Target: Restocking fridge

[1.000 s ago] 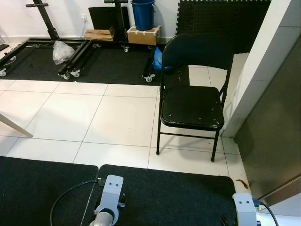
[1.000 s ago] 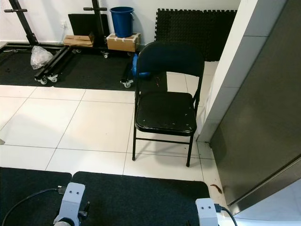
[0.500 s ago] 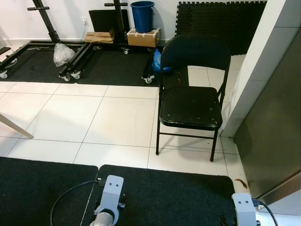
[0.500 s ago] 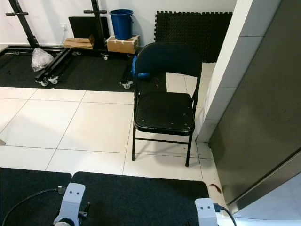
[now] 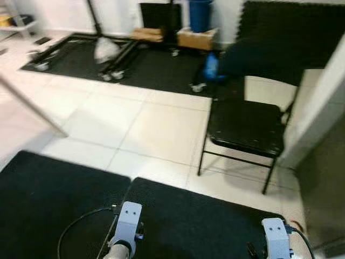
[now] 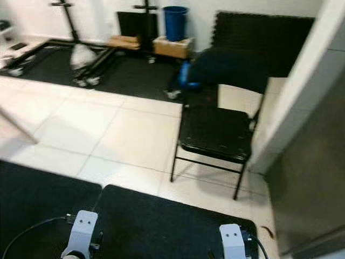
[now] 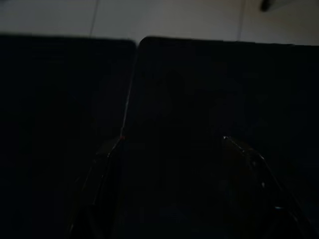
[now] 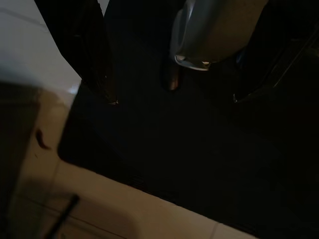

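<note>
Black chair (image 6: 216, 131), white tiles (image 6: 129, 135), blue bucket (image 6: 174, 22)

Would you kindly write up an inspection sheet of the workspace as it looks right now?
Surface: white tiled floor with black mats underfoot.
Job's things: nothing seen; no groceries or open fridge in view.
Clutter: black folding chair ahead; plastic bag, cardboard box and blue bucket by the far wall.
Grippers: left gripper and right gripper both open, hanging over the mats, holding nothing.
Cables: black cable by the left arm.
Surroundings: grey panel at right; views blurred.
</note>
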You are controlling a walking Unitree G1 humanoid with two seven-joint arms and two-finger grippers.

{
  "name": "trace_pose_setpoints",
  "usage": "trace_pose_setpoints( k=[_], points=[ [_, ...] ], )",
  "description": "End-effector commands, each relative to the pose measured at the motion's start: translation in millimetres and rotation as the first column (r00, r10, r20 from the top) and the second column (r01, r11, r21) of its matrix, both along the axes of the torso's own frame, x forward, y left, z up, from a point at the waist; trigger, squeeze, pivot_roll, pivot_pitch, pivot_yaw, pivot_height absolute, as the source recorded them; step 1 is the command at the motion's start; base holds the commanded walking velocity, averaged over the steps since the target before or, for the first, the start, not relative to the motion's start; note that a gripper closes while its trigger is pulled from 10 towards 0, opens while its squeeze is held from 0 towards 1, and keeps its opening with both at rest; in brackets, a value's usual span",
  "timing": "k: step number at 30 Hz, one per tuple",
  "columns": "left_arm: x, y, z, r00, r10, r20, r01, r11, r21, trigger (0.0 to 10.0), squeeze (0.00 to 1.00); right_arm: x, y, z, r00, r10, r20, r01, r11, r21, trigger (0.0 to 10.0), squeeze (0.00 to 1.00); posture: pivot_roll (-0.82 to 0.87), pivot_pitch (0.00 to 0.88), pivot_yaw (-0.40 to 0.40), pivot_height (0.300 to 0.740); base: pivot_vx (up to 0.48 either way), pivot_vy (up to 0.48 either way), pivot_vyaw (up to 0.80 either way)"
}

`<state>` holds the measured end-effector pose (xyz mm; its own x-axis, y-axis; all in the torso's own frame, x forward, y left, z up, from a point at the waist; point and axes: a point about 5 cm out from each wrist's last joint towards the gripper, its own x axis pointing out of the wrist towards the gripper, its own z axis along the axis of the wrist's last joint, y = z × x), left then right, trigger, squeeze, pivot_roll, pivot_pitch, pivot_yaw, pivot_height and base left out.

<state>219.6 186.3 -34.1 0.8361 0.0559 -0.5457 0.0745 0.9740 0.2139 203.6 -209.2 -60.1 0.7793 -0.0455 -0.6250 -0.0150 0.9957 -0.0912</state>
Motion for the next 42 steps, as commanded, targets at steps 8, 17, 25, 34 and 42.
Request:
trace_pose_setpoints(
  k=[8,17,25,34,42],
  points=[
    [-7.7,2.1,-5.1,1.0,-0.007,-0.03,0.007,1.0,0.014,10.0,0.0,-8.3,-2.2,-4.2,1.0,-0.004,-0.022,0.004,1.0,-0.002,10.0,0.04,-0.12,0.159,0.013,0.717,0.0,0.0,0.78],
    [-7.0,2.7,-4.8,1.0,-0.009,-0.029,0.009,1.0,0.016,10.0,0.0,-7.8,-2.7,-3.9,1.0,-0.008,-0.021,0.008,1.0,-0.003,10.0,0.05,-0.12,0.153,0.015,0.717,0.0,0.0,0.77],
    [-6.3,1.9,-4.4,1.0,-0.009,-0.026,0.01,1.0,0.015,10.0,0.0,-8.2,-3.6,-3.9,1.0,-0.006,-0.023,0.006,1.0,-0.006,10.0,0.05,-0.12,0.152,0.014,0.717,0.0,0.0,0.77],
    [-6.4,1.5,-4.6,1.0,-0.009,-0.028,0.009,1.0,0.013,10.0,0.0,-8.7,-4.4,-4.2,1.0,-0.007,-0.027,0.006,1.0,-0.01,10.0,0.07,-0.12,0.156,0.013,0.717,0.0,0.0,0.77],
    [-7.1,2.4,-4.9,1.0,-0.008,-0.03,0.008,1.0,0.015,10.0,0.0,-8.9,-4.1,-4.4,1.0,-0.011,-0.027,0.01,1.0,-0.008,10.0,0.08,-0.12,0.157,0.014,0.717,0.0,0.0,0.77]
  ],
)
